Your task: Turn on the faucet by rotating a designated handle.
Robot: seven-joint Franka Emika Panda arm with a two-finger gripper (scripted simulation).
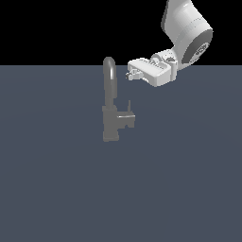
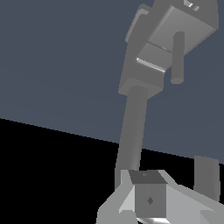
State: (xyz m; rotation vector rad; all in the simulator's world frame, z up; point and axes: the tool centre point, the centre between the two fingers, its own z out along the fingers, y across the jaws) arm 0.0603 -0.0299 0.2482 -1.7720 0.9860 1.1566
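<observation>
The dull-grey faucet [image 1: 109, 101] stands upright on the flat grey floor, with its arched spout on a blocky base. The handle [image 1: 126, 115] sticks out of the base toward the exterior view's right and ends in a thin upright rod. My gripper [image 1: 129, 73] hangs above and to the right of the handle, level with the top of the spout and just beside it, touching nothing. Its fingers look closed together and empty. In the wrist view the faucet [image 2: 133, 131] runs away from the gripper [image 2: 148, 199], and the handle [image 2: 177, 57] rod shows on the base.
The flat grey floor [image 1: 179, 189] spreads all around the faucet. The white arm [image 1: 186, 33] comes in from the upper right of the exterior view.
</observation>
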